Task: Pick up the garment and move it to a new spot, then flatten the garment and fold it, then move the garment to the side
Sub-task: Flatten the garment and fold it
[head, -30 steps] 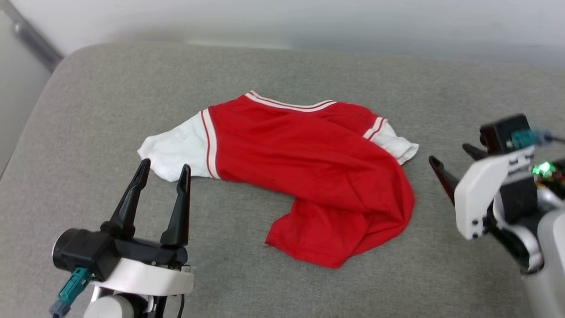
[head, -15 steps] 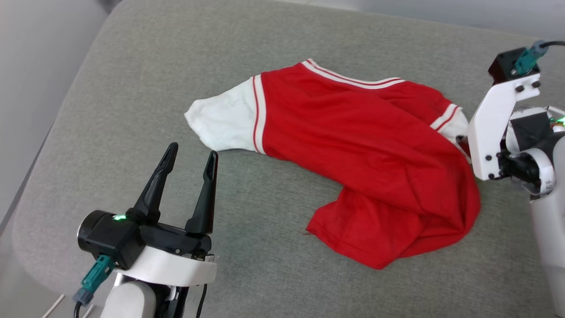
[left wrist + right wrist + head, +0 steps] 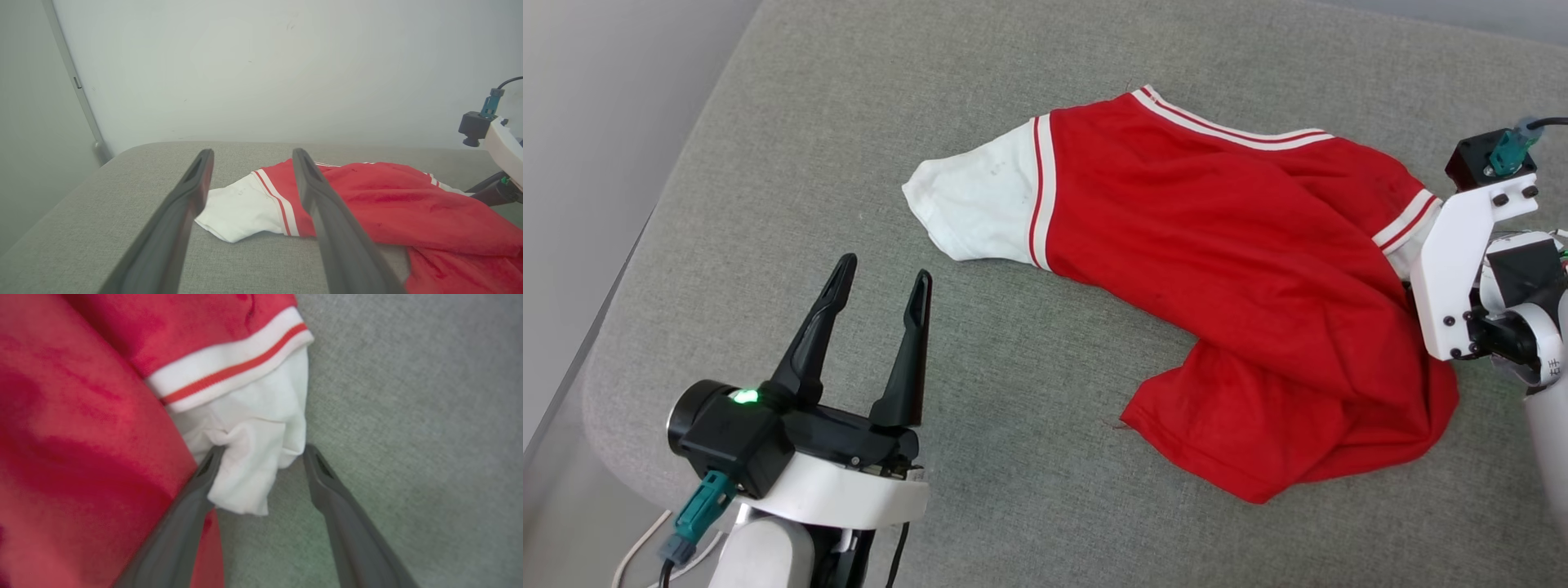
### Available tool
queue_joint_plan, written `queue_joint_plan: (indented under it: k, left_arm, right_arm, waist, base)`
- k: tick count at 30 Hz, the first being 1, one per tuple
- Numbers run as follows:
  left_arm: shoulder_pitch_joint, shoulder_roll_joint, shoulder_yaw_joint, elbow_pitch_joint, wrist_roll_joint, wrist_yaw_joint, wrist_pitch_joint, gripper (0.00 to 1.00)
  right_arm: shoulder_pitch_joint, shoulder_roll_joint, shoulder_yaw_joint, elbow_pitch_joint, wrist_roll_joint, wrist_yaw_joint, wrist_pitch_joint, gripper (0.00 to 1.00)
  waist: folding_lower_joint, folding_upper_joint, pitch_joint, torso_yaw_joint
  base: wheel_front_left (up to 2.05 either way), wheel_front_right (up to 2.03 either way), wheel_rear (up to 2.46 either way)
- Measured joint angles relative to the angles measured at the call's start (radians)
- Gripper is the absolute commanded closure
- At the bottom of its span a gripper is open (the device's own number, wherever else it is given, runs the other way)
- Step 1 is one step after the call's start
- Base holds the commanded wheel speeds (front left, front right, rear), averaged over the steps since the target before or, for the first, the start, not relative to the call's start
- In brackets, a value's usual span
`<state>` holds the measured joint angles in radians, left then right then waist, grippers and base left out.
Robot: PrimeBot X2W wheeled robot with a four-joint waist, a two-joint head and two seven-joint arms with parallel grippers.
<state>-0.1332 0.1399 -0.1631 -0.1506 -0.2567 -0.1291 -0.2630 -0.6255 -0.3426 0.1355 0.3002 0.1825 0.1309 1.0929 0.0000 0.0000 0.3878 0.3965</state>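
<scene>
R gripper (image 3: 263, 451) wide open, empty, white sleeve (image 3: 261, 408) of garment (image 3: 1217, 245) bunched between its tips. L gripper (image 3: 885, 268) open, empty, other sleeve (image 3: 980, 196) just ahead. Risk: closing on thin fold, sleeve slips out, garment drags lopsided. Vs a sec ago: R sat clear beside sleeve, now over it; cam shifted.
</scene>
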Motion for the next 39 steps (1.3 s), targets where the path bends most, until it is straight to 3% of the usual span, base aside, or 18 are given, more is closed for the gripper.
queue_joint_plan:
  k: [2,3,4,8,12,19,25,29,30,31,39]
  left_arm:
    - [-0.002,0.004,0.002,0.000,0.000,0.000,0.000,0.00]
    - [-0.003,0.006,0.003,0.000,0.000,0.000,0.000,0.00]
    - [-0.004,0.008,0.005,0.000,0.000,0.000,0.000,0.00]
    - [-0.004,0.017,0.011,0.005,-0.002,0.000,0.000,0.00]
    - [0.005,0.029,0.023,0.007,-0.002,0.000,0.000,0.00]
    - [0.031,0.036,0.041,0.004,-0.002,0.000,0.000,0.00]
    - [0.039,0.042,0.044,-0.005,-0.002,0.000,0.000,0.00]
    - [0.038,0.044,0.039,0.000,-0.001,0.000,0.000,0.00]
    - [0.039,0.044,0.040,0.002,0.000,0.000,0.000,0.00]
    - [0.039,0.044,0.040,0.004,0.000,0.000,0.000,0.00]
    - [0.049,0.058,0.051,0.018,-0.003,0.000,0.000,0.00]
  right_arm:
    - [0.001,0.002,0.000,0.008,0.004,0.000,-0.015,0.00]
    - [0.001,0.006,-0.004,0.014,0.008,0.000,-0.027,0.65]
    - [0.001,0.009,-0.004,0.018,0.014,0.000,-0.042,1.00]
    - [0.004,0.018,0.005,0.031,0.041,0.000,-0.092,1.00]
    - [0.064,-0.023,0.016,0.001,0.081,0.000,-0.131,1.00]
    - [0.168,-0.151,-0.005,-0.055,0.089,0.000,-0.157,1.00]
    - [0.240,-0.323,0.010,-0.064,0.054,0.000,-0.181,1.00]
    - [0.262,-0.332,-0.007,0.005,0.074,0.000,-0.219,1.00]
    - [0.263,-0.322,-0.009,0.016,0.075,0.000,-0.235,0.12]
    - [0.263,-0.312,-0.011,0.024,0.073,0.000,-0.253,0.00]
    - [0.248,-0.209,-0.060,0.044,0.067,0.000,-0.375,0.00]
  waist:
    - [0.0000,0.0000,0.002,-0.005]
    - [0.0000,0.0000,0.002,-0.009]
    - [0.0000,0.0000,0.001,-0.013]
    - [0.0001,0.0000,-0.014,-0.033]
    - [0.0000,0.0000,-0.061,-0.072]
    - [0.0000,0.0000,-0.114,-0.124]
    - [0.0000,0.0000,-0.127,-0.154]
    - [0.0000,0.0000,-0.135,-0.164]
    - [0.0000,0.0000,-0.138,-0.167]
    - [0.0000,0.0000,-0.141,-0.172]
    - [0.0000,0.0000,-0.184,-0.223]
  base:
    - [0.00,0.00,0.00]
    - [0.00,0.00,0.00]
    - [0.00,0.00,0.00]
    - [0.00,0.00,0.00]
    - [0.00,0.00,0.00]
    - [0.00,0.00,0.00]
    - [0.00,0.00,0.00]
    - [0.00,0.00,0.00]
    - [0.00,0.00,0.00]
    - [0.00,0.00,0.00]
    - [0.00,0.00,0.00]
